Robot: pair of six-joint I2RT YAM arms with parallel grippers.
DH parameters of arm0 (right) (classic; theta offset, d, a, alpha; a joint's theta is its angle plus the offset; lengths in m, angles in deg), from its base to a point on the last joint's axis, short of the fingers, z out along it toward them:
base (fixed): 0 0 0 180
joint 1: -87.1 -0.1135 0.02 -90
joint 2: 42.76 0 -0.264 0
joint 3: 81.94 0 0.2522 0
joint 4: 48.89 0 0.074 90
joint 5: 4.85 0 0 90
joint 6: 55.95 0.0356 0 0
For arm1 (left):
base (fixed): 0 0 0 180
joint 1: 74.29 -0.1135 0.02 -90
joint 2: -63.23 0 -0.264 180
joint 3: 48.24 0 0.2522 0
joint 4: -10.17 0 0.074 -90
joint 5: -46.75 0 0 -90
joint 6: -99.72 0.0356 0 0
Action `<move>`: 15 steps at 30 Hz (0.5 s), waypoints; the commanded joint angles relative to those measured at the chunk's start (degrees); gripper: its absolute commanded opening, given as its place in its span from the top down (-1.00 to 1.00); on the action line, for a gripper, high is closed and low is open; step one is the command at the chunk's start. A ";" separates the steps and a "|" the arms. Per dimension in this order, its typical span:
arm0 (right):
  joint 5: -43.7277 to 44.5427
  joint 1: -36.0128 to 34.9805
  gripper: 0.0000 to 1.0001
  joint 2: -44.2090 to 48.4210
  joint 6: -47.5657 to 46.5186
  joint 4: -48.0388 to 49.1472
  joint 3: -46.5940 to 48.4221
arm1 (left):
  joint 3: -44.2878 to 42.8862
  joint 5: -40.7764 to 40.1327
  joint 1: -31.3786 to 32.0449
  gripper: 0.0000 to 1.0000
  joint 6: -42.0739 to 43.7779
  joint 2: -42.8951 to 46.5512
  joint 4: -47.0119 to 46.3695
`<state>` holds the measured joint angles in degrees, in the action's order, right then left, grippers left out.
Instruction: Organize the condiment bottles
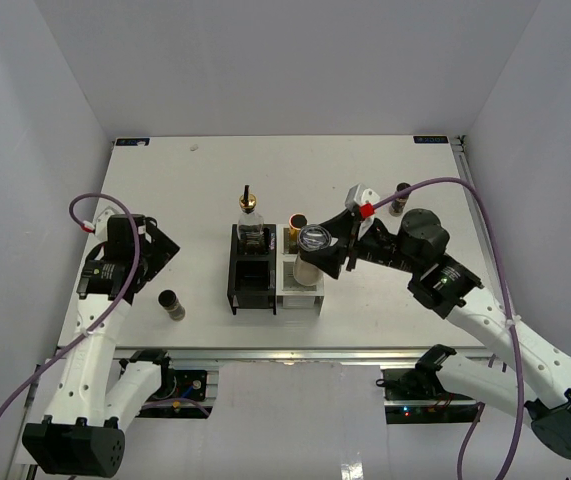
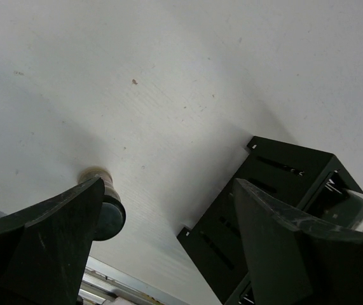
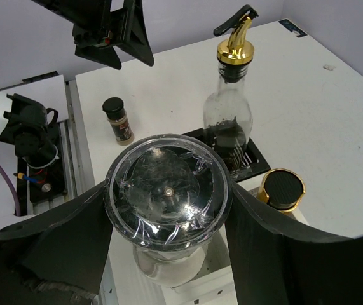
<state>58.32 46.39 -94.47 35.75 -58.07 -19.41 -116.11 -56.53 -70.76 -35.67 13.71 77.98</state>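
This was a robotics lab test cell. A bare white surface [image 1: 195, 190] sat boxed in by plain pale wall panels [image 1: 285, 60]. A left arm [image 1: 90, 340] and right arm [image 1: 490, 325] were bolted by an aluminium rail [image 1: 265, 355], with purple cables [image 1: 443, 181] looping loose.

White links and black joints on left arm [image 1: 93, 345] and right arm [image 1: 500, 335]. Purple cables [image 1: 487, 205] trail off both, there's a red tag [image 1: 366, 210], and matte-black wedge fingers [image 2: 44, 238].

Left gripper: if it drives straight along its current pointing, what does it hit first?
The left gripper likely meets bare table first, between the dark-lidded jar and the black rack; depth unclear.
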 commanded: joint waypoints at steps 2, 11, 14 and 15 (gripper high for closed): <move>3.37 -1.74 0.85 -0.14 -1.30 9.43 -1.17 | 3.74 -2.28 -0.10 -0.80 -2.69 2.94 3.17; 3.16 -1.91 0.85 -2.29 -1.44 14.50 -4.26 | 5.51 -1.51 -0.10 -0.69 -4.69 3.68 4.02; 2.64 -1.94 0.85 -3.19 -1.26 16.09 -5.05 | 6.09 -0.73 -0.10 -0.70 -6.52 4.06 4.04; 2.41 -2.00 0.85 -3.48 -1.26 16.67 -5.34 | 6.38 -0.61 -0.10 -0.70 -7.15 4.17 4.04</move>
<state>61.01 44.91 -97.97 34.93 -51.40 -24.84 -110.36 -57.64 -70.76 -39.75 16.65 81.45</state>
